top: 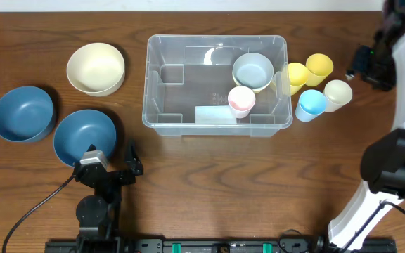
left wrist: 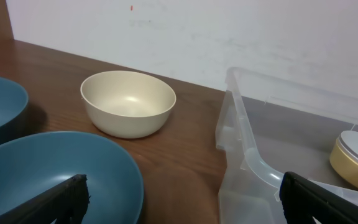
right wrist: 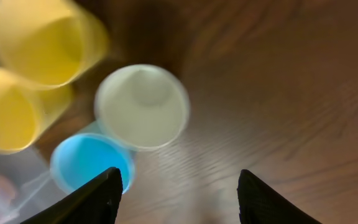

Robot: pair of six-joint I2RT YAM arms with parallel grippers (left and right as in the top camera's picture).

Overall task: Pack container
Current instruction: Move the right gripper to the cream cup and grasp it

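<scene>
The clear container (top: pixel 188 91) stands mid-table, and its near corner (left wrist: pixel 241 140) shows in the left wrist view. Inside it are a pale blue bowl (top: pixel 252 71) nested on a cream one and a pink cup (top: pixel 241 100). To its right stand two yellow cups (top: pixel 297 76), a blue cup (top: pixel 311 105) and a whitish cup (top: pixel 337 93). My right gripper (top: pixel 363 65) hovers open above the table right of the whitish cup (right wrist: pixel 143 106) and blue cup (right wrist: pixel 89 165), with nothing between its fingers (right wrist: pixel 98 196). My left gripper (left wrist: pixel 185 199) is open and empty, between a blue bowl (left wrist: pixel 48 180) and the container.
A cream bowl (top: pixel 95 68) and two blue bowls (top: pixel 23 113) (top: pixel 84 135) sit left of the container. The left arm's base (top: pixel 95 211) is at the front edge, the right arm (top: pixel 392 169) along the right side. A white wall lies behind the table.
</scene>
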